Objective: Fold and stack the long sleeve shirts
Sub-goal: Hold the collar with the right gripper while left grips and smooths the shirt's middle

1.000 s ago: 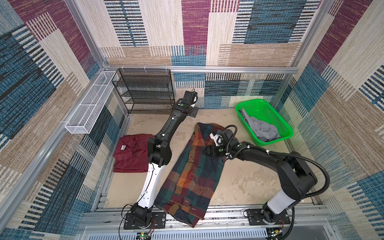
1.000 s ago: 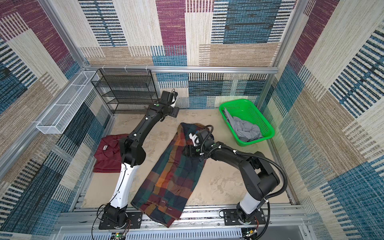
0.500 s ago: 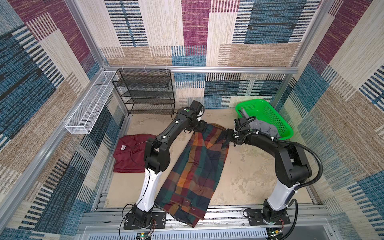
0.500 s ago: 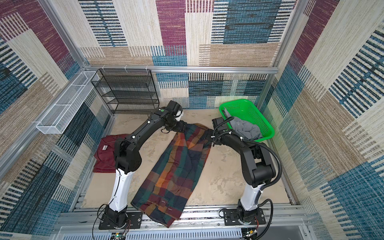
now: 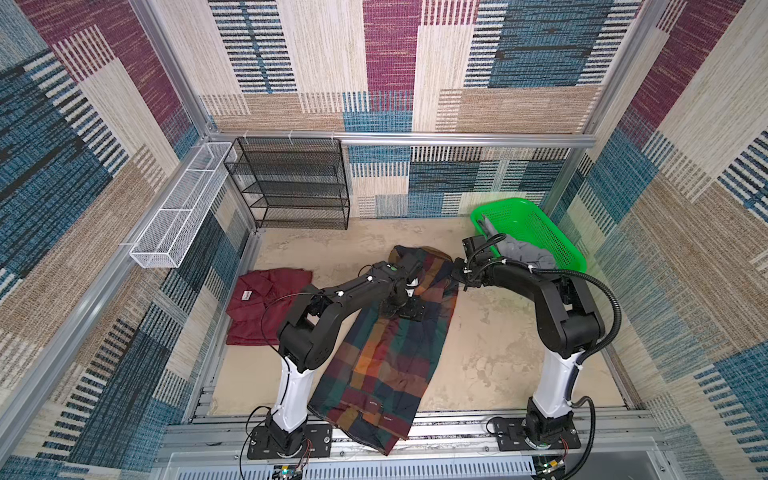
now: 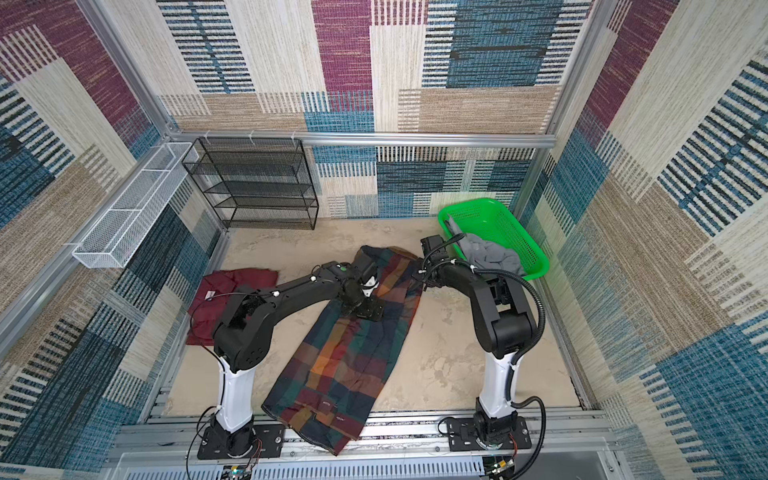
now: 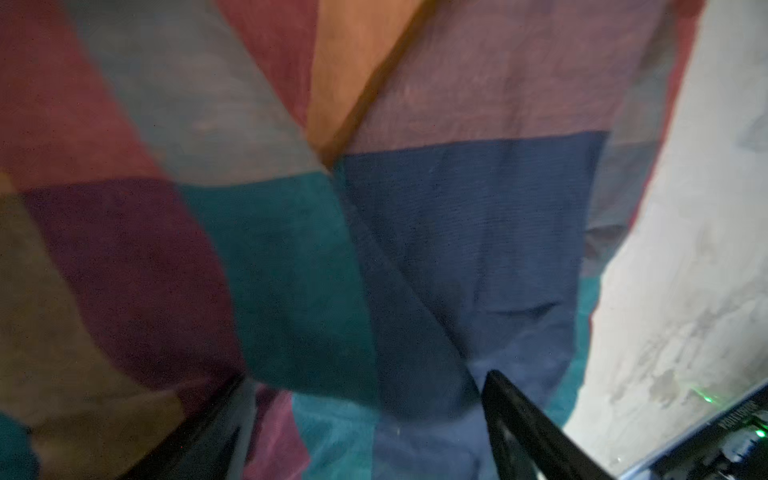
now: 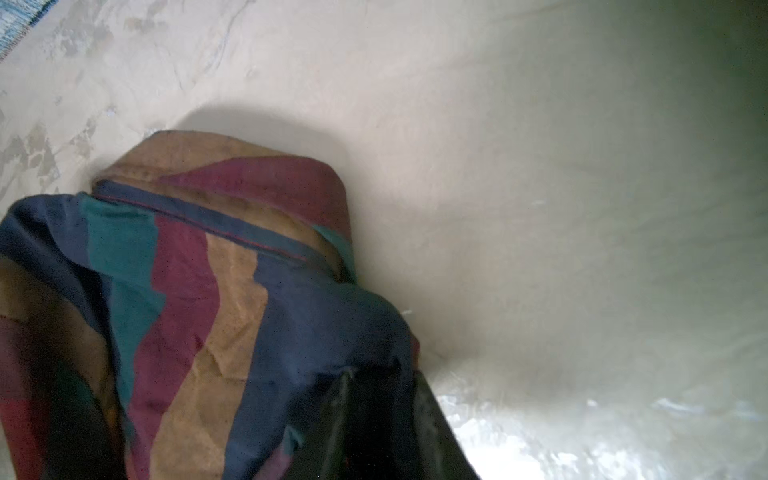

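Patchwork walls [image 5: 390, 62], seemingly carpet, mottled beige floor [image 5: 490, 353], black mesh rack [image 5: 299, 183]

Shirts, 3 total: 1 plaid shirt [image 5: 386, 353] at lower centre, 1 maroon shirt [image 5: 257, 307] left of centre, 1 grey shirt [image 5: 523, 253] right of centre, in the basket. Green basket [image 5: 557, 226]: 1, right side. Black mesh rack [image 5: 291, 183]: 1, upper centre-left. White wire tray [image 5: 178, 220]: 1, left side. Robot arms: 2, namely left arm [image 5: 324, 307] and right arm [image 5: 548, 299].
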You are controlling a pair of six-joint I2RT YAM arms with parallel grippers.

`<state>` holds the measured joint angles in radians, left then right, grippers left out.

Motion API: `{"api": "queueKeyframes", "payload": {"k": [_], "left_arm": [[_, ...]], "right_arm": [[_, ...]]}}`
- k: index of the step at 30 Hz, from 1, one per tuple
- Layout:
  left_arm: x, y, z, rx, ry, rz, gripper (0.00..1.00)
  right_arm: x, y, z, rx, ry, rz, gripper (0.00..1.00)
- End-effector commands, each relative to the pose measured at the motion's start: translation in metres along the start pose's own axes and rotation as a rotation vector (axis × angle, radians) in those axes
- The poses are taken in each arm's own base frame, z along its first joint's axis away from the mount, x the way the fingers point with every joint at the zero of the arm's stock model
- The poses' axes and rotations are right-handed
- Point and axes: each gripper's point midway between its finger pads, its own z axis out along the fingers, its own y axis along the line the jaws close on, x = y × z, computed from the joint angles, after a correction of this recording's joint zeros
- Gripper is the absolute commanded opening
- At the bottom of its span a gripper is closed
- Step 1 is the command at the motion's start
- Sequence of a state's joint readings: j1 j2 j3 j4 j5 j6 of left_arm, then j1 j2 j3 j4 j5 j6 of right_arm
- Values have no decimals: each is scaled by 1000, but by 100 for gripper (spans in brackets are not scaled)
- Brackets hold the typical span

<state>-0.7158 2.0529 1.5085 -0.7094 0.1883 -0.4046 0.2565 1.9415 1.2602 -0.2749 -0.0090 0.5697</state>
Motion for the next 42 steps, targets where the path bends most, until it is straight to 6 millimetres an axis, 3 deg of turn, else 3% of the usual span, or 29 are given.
{"api": "queueKeyframes", "payload": {"k": [1, 10, 15, 17, 20, 21, 25, 30, 37, 42], "left_arm": [[4, -3, 9, 27, -25, -39, 88], [42, 18, 41, 13, 36, -93, 88], [43, 23, 35, -1, 25, -92, 88], [37, 23, 29, -1, 5, -90, 88], [28, 22, 24, 9, -8, -96, 88], [27, 22, 24, 16, -8, -101, 88], [26, 18, 26, 40, -9, -115, 88], [29, 20, 25, 43, -10, -125, 88], [44, 26, 36, 46, 12, -150, 88], [53, 32, 40, 34, 22, -158, 88]], "right_arm": [[-15, 10, 0, -26, -40, -20, 17], [-53, 6, -4, 57, -100, -19, 12], [-63, 4, 0, 31, -71, 5, 5], [-59, 10, -13, -8, -80, 17, 9], [-42, 1, -25, -19, -69, 62, 37], [-34, -2, -24, -23, -54, 66, 41], [-11, -11, -10, -22, -2, 74, 43], [-11, -13, 12, -4, 14, 67, 31], [-49, -3, 12, 14, -77, 42, 2], [-66, -3, 23, 61, -86, 17, 0]]}}
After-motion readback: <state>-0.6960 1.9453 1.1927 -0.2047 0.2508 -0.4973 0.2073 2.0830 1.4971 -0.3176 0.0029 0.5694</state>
